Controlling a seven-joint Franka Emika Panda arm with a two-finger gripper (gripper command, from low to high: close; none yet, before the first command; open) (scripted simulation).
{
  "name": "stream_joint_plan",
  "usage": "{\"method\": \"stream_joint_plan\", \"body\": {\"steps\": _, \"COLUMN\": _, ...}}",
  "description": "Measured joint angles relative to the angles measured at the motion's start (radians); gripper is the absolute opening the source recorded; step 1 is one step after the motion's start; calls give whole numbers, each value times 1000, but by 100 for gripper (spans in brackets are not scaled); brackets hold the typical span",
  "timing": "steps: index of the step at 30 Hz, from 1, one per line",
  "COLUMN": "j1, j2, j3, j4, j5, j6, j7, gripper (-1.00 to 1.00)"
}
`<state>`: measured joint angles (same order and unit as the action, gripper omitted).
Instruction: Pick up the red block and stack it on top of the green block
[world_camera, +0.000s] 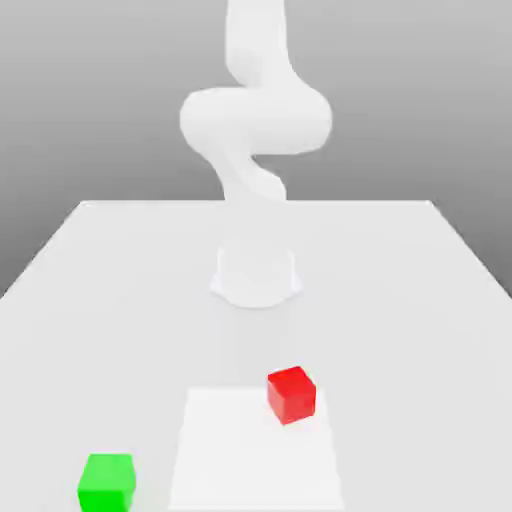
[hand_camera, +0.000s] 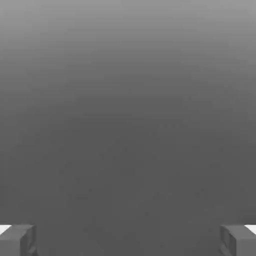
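The red block (world_camera: 291, 394) sits on the white table (world_camera: 420, 300), in front of the arm's base and slightly toward the exterior view's right. The green block (world_camera: 107, 481) rests near the table's front edge on the exterior view's left, well apart from the red one. In the hand view my gripper (hand_camera: 128, 242) is open. Its two grey fingertips (hand_camera: 17, 240) stand far apart with nothing between them, against a plain grey background. Neither block appears in the hand view.
The arm's round base (world_camera: 256, 275) stands mid-table, and its white links (world_camera: 256, 120) rise and curl out of the exterior view's top. A paler rectangular patch (world_camera: 255, 455) lies at the front centre, under the red block.
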<state>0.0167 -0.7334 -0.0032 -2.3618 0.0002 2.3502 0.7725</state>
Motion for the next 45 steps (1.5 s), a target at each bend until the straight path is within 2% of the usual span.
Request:
{"method": "stream_joint_plan", "body": {"steps": 17, "j1": 124, "j2": 609, "j3": -6, "j4": -501, "j5": 0, "j6": 441, "j7": -237, "gripper": 0}}
{"method": "stream_joint_plan", "body": {"steps": 24, "j1": 131, "j2": 900, "j3": -2, "j4": -501, "j5": 6, "j6": 680, "j7": -259, "gripper": 0}}
{"method": "stream_joint_plan", "body": {"steps": 25, "j1": 131, "j2": 924, "j3": -1, "j4": -498, "j5": 7, "j6": 700, "j7": -259, "gripper": -100}}
{"method": "stream_joint_plan", "body": {"steps": 32, "j1": 128, "j2": 924, "j3": 1, "j4": -498, "j5": 3, "j6": 699, "j7": -256, "gripper": -100}}
{"method": "stream_joint_plan", "body": {"steps": 39, "j1": 132, "j2": 694, "j3": -5, "j4": -531, "j5": -2, "j6": 502, "j7": -253, "gripper": -100}}
{"method": "stream_joint_plan", "body": {"steps": 45, "j1": 20, "j2": 746, "j3": -74, "j4": -360, "j5": 32, "j6": 378, "j7": -287, "gripper": -100}}
